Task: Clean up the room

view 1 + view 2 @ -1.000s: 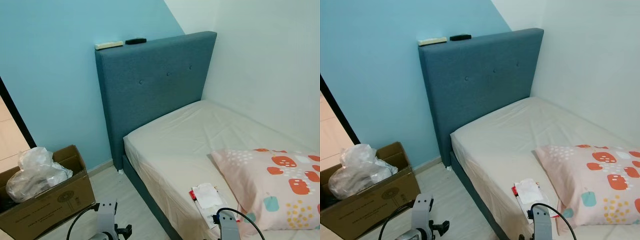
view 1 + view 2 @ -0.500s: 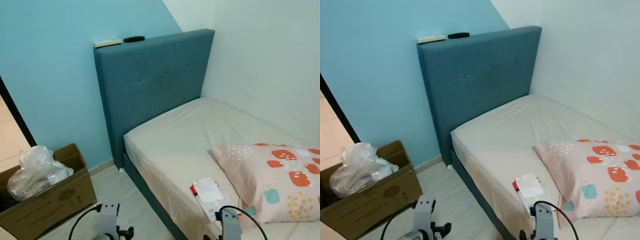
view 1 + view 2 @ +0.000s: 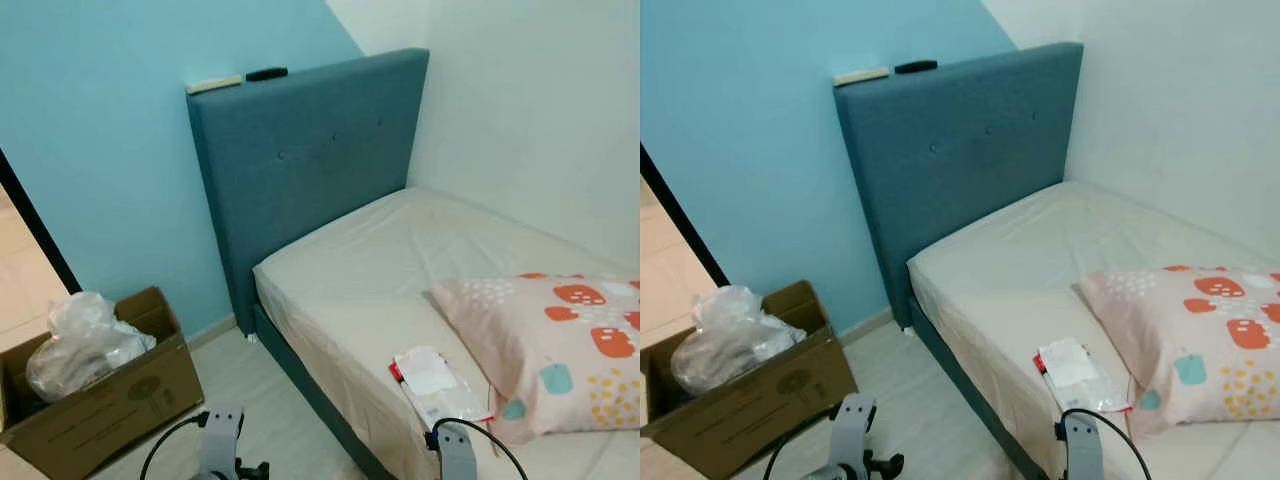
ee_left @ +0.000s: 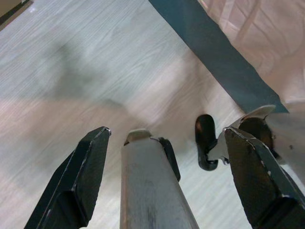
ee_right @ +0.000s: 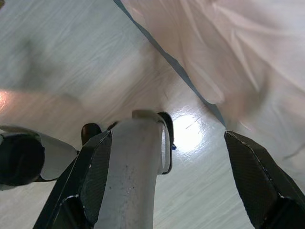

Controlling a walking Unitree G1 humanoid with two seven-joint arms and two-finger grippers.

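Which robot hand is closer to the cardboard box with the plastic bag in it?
Left. The left hand hangs over the floor beside the cardboard box; the right hand hangs by the bed edge, farther away.

The bed (image 3: 400,270), with its pale fitted sheet, fills the 3 o'clock side of the head view. A patterned pillow (image 3: 560,350) lies on it toward 4 o'clock, and a crumpled packet (image 3: 435,385) lies just beside the pillow at the mattress edge. On the pale wood floor (image 3: 250,400) at 8 o'clock stands a cardboard box (image 3: 110,405).
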